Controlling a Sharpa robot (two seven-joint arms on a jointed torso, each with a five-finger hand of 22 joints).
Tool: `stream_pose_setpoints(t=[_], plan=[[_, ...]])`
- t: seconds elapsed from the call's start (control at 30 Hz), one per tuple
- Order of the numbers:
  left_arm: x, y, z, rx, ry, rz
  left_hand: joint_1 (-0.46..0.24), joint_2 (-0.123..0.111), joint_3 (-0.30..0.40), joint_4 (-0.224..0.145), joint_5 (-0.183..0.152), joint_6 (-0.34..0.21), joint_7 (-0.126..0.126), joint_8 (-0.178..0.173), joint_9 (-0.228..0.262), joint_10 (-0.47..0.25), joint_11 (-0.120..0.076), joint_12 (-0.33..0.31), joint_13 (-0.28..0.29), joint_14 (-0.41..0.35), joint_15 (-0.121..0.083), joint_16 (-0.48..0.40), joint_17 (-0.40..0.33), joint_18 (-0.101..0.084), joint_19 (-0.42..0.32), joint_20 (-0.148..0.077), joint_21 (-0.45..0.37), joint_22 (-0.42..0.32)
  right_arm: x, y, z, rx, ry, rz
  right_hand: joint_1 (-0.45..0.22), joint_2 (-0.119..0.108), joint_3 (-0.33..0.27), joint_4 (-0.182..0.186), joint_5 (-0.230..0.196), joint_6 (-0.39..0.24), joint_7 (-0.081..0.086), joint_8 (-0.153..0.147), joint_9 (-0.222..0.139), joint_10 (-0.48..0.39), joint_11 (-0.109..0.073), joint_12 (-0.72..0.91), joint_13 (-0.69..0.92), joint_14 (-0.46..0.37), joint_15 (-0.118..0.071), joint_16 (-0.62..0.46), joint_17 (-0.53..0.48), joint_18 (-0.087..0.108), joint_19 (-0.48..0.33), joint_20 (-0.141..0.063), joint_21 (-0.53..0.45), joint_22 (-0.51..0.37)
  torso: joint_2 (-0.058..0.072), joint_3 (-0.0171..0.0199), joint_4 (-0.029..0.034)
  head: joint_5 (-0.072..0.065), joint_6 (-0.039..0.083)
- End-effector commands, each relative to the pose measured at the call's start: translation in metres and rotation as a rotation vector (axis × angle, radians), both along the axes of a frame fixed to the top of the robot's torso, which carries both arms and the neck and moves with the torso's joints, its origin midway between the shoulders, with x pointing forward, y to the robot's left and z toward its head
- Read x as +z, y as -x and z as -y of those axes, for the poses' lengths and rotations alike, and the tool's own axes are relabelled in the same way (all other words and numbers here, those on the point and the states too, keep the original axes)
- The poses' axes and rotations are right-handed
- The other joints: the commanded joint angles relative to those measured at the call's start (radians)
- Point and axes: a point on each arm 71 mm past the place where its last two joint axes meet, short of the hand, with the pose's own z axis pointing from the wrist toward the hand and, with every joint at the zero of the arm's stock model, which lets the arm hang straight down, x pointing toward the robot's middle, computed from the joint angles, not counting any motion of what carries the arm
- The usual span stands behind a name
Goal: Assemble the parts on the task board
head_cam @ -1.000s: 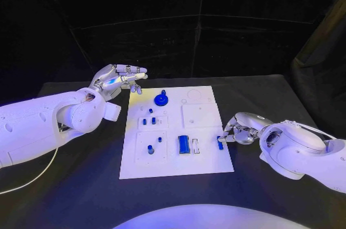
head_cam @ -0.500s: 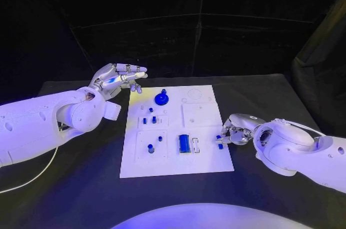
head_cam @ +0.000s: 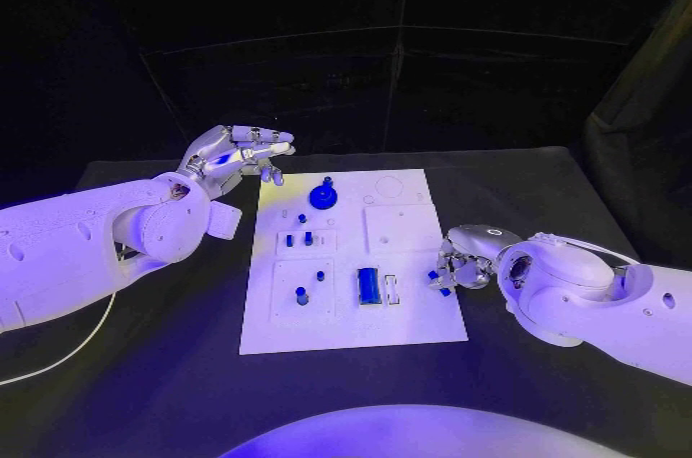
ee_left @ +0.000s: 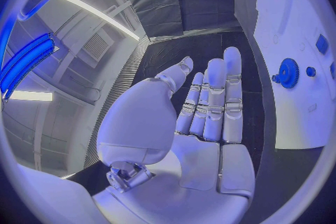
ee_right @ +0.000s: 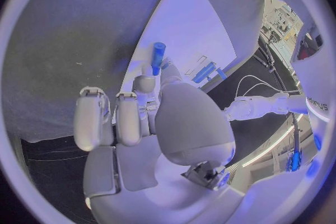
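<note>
Head view: the white task board (head_cam: 411, 323) is lying in the middle of the black tabletop (head_cam: 577, 193), with blue parts spread over it: a round gear-like part (head_cam: 323, 198) near its far edge and a larger blue block (head_cam: 368, 285) nearer. The right hand (head_cam: 459, 266) is being held at the board's right edge, and a small blue peg (head_cam: 434, 275) is being pinched between its fingertips; in the right wrist view the peg (ee_right: 158, 55) is seen standing up from the fingers (ee_right: 144, 85) over the board's edge. Compared with a second ago, the right arm is rolled further inward, and the peg is turned slightly askew at the board. The left hand (head_cam: 235, 156) is still being held above the tabletop beyond the board's far left corner, fingers apart, nothing held.
</note>
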Motion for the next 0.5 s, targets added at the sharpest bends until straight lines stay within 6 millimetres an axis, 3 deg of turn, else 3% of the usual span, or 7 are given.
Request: stream_pose_setpoints(t=[0.03, 0.17, 0.27, 0.5], plan=[[0.0010, 0.0003, 0.0007, -0.009, 0.008, 0.002, 0.002, 0.008, -0.003, 0.000, 0.005, -0.008, 0.000, 0.003, 0.000, -0.005, -0.001, 0.004, 0.001, -0.009, 0.000, 0.007, -0.001, 0.014, 0.004, 0.004, -0.001, -0.001, -0.0079, 0.0031, -0.0026, 0.061, 0.123, -0.011, 0.038, 0.011, 0.020, -0.021, -0.008, 0.002, -0.002, -0.006, -0.001, -0.008, -0.002, -0.008, -0.004, 0.044, 0.000, -0.007, -0.002, -0.008, -0.008, -0.002, -0.006, 0.055, 0.000, -0.0006, 0.0007, -0.001, 0.000], [0.0010, 0.0005, 0.0004, -0.009, 0.008, 0.000, 0.002, 0.008, -0.003, 0.000, 0.005, -0.008, 0.000, 0.003, 0.000, -0.005, -0.001, 0.004, 0.001, -0.009, 0.000, 0.007, -0.001, 0.014, 0.004, 0.004, -0.001, -0.001, -0.0077, 0.0032, -0.0058, 0.072, 0.133, 0.003, 0.050, 0.016, 0.033, -0.029, -0.007, 0.004, -0.002, -0.010, -0.001, -0.010, -0.002, -0.014, -0.006, 0.044, 0.000, -0.008, -0.002, -0.008, -0.008, -0.002, -0.007, 0.055, 0.000, -0.0009, 0.0011, 0.000, 0.000], [0.0010, 0.0006, -0.0001, -0.008, 0.008, 0.000, 0.002, 0.008, -0.003, 0.000, 0.005, -0.008, 0.000, 0.003, 0.000, -0.005, -0.001, 0.004, 0.001, -0.009, 0.000, 0.007, -0.001, 0.014, 0.004, 0.004, -0.001, -0.001, -0.0067, 0.0032, -0.0070, 0.066, 0.116, 0.014, 0.041, 0.018, 0.040, -0.022, 0.022, 0.005, -0.001, -0.016, -0.002, -0.008, -0.002, -0.015, -0.006, 0.045, 0.001, -0.008, -0.001, -0.008, -0.007, -0.002, -0.007, 0.055, 0.000, -0.0007, 0.0006, -0.001, 0.001], [0.0010, 0.0008, -0.0002, -0.009, 0.008, 0.000, 0.002, 0.008, -0.003, 0.000, 0.005, -0.008, 0.000, 0.003, 0.000, -0.005, -0.001, 0.004, 0.001, -0.009, 0.000, 0.007, -0.001, 0.014, 0.004, 0.004, -0.001, -0.001, -0.0012, 0.0061, -0.0077, -0.003, -0.019, 0.020, 0.013, 0.004, 0.080, 0.009, 0.171, 0.010, -0.002, -0.038, -0.006, -0.004, -0.003, -0.020, -0.006, 0.047, 0.000, -0.007, 0.005, -0.009, -0.003, -0.003, -0.005, 0.059, 0.000, 0.0003, 0.0002, 0.001, 0.000]])
